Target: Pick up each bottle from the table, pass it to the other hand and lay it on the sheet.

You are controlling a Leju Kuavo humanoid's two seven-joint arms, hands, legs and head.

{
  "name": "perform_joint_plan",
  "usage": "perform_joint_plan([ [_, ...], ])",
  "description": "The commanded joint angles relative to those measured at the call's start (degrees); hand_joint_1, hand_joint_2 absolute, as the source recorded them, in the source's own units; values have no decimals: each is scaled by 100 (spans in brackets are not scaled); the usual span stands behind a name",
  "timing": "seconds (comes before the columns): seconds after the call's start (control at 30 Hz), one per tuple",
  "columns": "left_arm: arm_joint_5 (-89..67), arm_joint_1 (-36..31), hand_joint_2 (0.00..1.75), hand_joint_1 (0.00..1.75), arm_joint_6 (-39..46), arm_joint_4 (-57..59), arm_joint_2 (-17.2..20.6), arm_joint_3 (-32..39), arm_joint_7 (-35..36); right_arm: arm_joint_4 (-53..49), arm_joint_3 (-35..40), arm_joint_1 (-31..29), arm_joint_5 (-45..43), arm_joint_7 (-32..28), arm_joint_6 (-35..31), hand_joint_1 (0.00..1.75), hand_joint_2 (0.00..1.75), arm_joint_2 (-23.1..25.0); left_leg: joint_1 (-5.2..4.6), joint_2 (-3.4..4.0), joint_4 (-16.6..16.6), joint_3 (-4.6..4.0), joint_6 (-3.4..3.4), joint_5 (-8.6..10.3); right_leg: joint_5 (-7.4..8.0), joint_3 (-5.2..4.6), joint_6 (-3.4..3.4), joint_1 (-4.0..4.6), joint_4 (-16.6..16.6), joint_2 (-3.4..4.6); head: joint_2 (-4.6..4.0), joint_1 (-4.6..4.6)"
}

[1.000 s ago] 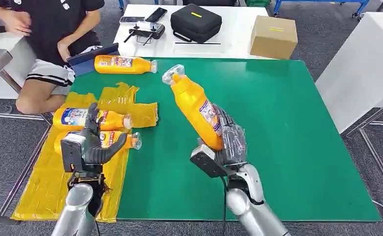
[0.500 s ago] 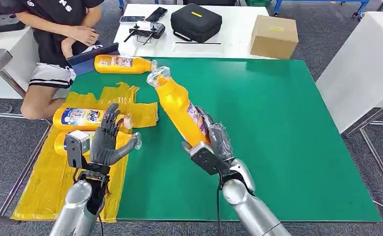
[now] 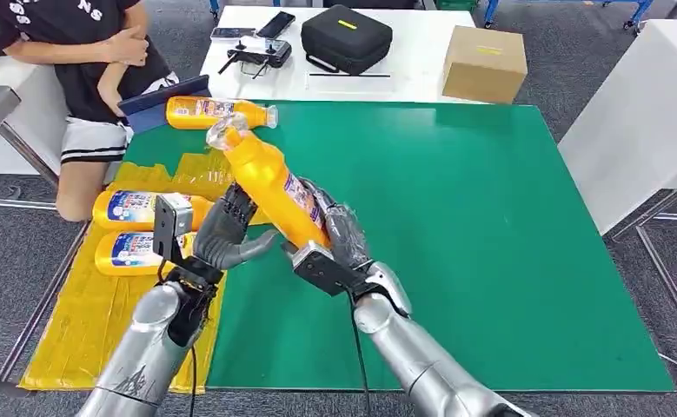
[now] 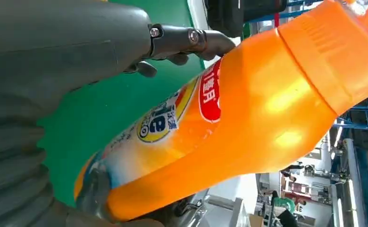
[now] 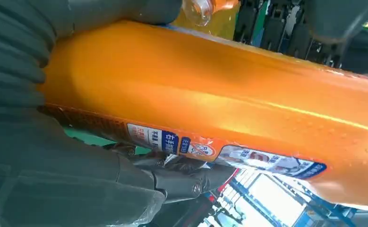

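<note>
Now the step in hand is the handover, i.e. the middle part of the task. The right hand (image 3: 339, 248) grips the orange bottle (image 3: 269, 178) by its lower body, fingers (image 3: 345, 228) wrapped around it; the right wrist view shows the thumb and dark fingers closed on both sides of the bottle. The bottle is in the air over the table's (image 3: 491, 261) left part, tilted, with its clear cap pointing toward the far-left corner, above the inner edge of the yellow sheet (image 3: 82, 321).

The left hand (image 3: 222, 239) is just beside the bottle, fingers (image 3: 235, 213) spread and half curled, thumb pointing toward the bottle's body. If it touches the bottle already I cannot tell — from the head view they are very close, and in the left wrist view the bottle passes near the fingertips with green still visible between. So I judge the left hand holds nothing yet.

Two bottles (image 3: 139, 208) lie side by side on the sheet near the table's left edge, caps toward the table's middle, so that part looks done. One more bottle (image 3: 217, 113) lies on the green near the far edge, not yet on the sheet.

Next move, as I judge it: the left hand must close around the bottle's upper body, above the right hand's grip, and hold firm before the right hand opens — otherwise the bottle may slip. Then lay it on free sheet beside the two bottles.
</note>
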Motion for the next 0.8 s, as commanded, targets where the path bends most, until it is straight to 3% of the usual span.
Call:
perform_joint_plan([
  [0.03,-7,-362,175,0,-4,411,50,-448,97,826,325,-565,35,-22,-116,175,175,256,3,6,5,27,-25,-15,-14,26,-15,3,6,3,0,-2],
  [0.37,72,-492,175,0,92,612,29,-506,137,944,617,-591,340,1,-495,175,175,441,2,2,1,22,-19,-11,-12,21,-11,1,2,-1,0,-2],
  [0.47,145,-506,175,0,122,673,15,-504,129,1073,800,-622,610,27,-771,175,175,458,9,9,13,72,-53,-43,-41,70,-32,7,12,2,0,0],
  [0.63,236,-608,175,0,132,884,-46,-521,89,1290,999,-644,936,88,-1085,175,175,484,4,-1,-2,20,-17,-8,-9,19,-10,3,-4,-4,0,-2],
  [0.8,265,-674,175,0,142,983,-64,-500,54,1322,1246,-578,1074,105,-1168,175,175,488,6,-6,2,28,-23,-13,-16,28,-14,5,-1,-11,0,0],
])
